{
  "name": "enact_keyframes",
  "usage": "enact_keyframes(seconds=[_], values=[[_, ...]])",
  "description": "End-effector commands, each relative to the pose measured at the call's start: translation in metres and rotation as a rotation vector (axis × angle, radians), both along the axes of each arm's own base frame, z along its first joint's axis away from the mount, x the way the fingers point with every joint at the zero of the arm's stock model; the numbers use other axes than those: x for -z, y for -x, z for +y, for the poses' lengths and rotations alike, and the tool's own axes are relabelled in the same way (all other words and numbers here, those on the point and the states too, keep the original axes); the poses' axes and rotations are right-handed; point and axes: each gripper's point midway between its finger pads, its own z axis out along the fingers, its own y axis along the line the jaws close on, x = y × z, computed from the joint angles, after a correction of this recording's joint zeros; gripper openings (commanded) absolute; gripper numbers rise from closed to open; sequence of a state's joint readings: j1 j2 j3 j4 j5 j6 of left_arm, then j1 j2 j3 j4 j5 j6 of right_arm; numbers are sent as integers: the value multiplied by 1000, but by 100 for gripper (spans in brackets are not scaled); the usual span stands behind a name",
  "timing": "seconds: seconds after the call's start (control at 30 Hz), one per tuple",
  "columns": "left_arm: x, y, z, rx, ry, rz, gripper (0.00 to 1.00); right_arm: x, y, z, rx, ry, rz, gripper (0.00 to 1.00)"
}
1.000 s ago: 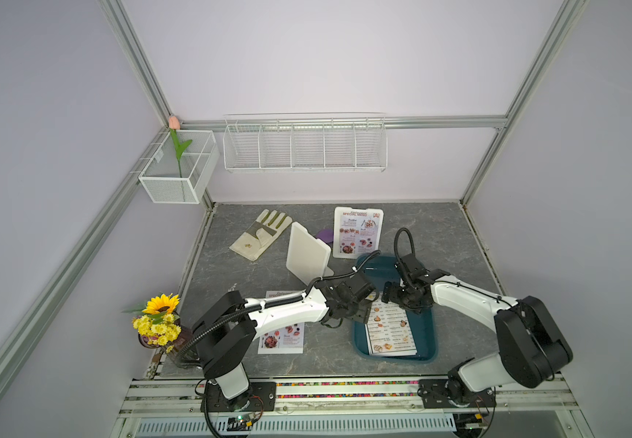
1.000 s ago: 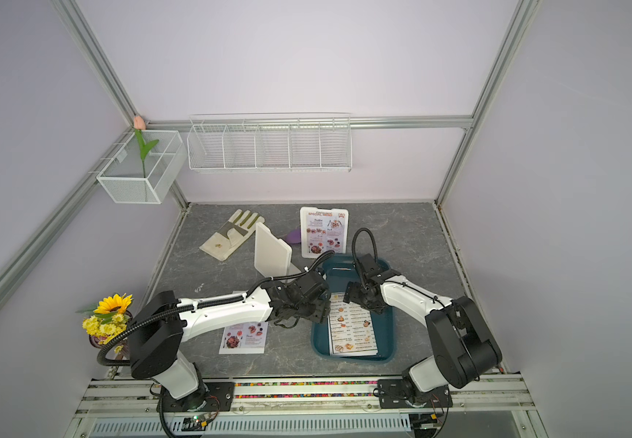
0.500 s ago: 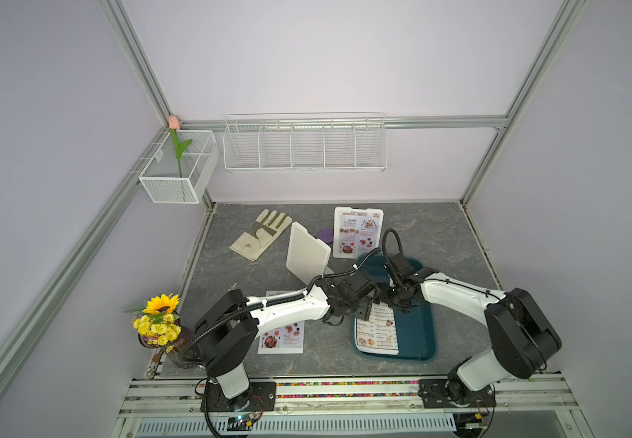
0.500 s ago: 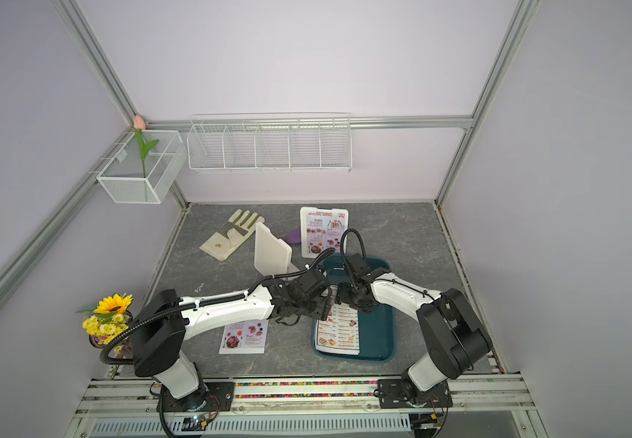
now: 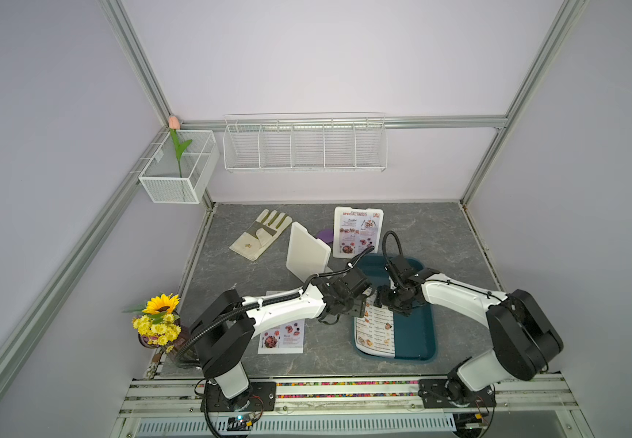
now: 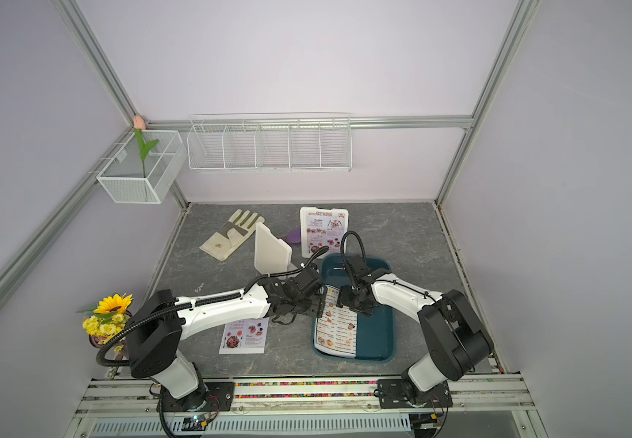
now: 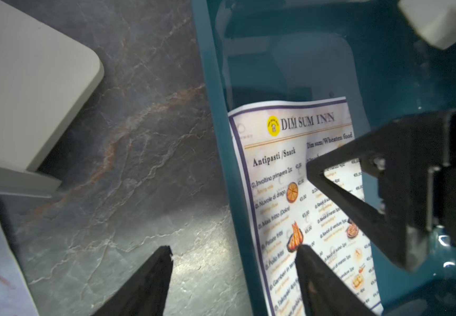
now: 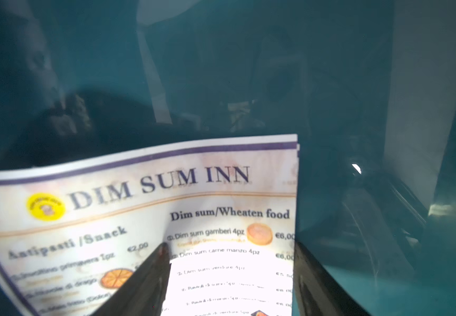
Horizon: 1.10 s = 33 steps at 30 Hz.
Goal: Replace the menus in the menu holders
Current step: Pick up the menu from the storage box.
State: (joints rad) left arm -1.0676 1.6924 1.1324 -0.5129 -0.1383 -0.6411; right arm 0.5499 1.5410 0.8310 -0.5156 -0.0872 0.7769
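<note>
White "DIM SUM INN" menus (image 5: 377, 330) (image 6: 339, 330) lie in the teal tray (image 5: 416, 330), against its left wall; a second sheet's edge shows underneath in the right wrist view. My right gripper (image 8: 231, 246) (image 5: 381, 301) is open low over the top sheet (image 8: 139, 191), spanning its right part. My left gripper (image 7: 235, 250) (image 5: 363, 306) is open and straddles the tray's left wall (image 7: 215, 136). One menu holder (image 5: 358, 233) stands at the back showing a pinkish "SPECIAL MENU". The other holder (image 5: 306, 252) shows its blank back. Another pinkish menu (image 5: 282, 333) lies flat under the left arm.
A pale work glove (image 5: 259, 235) lies at the back left and a purple object (image 5: 325, 237) sits between the holders. A sunflower bunch (image 5: 158, 322) stands at the front left corner. White wire baskets (image 5: 305, 146) hang on the back wall.
My right gripper moved left across the tray toward the left gripper, its jaws narrowing a little. The DIM SUM INN sheets slid left against the inside of the tray's left wall. The left arm barely moved.
</note>
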Motion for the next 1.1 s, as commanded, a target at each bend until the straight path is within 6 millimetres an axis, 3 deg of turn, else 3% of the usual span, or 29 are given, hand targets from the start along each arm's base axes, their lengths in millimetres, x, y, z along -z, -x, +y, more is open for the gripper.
enact_keyframes(seconds=[0.0, 0.13, 0.27, 0.6, 0.9, 1.07], values=[[9, 3, -8, -2, 9, 28, 76, 16, 28, -6, -26, 18, 109, 71], [18, 2, -6, -2, -39, 18, 76, 15, 27, -1, -32, -1, 104, 71], [21, -1, -2, -2, -78, -4, 69, 14, 25, -3, -27, 6, 93, 72], [-4, -10, 12, -4, -137, -91, 59, 25, 25, -15, -15, 52, 105, 78], [-20, -8, 15, -2, -120, -106, 58, 28, 26, -28, 8, 72, 104, 80], [-21, -4, 10, 21, -89, -85, 50, 29, 24, -33, 12, 87, 101, 81]])
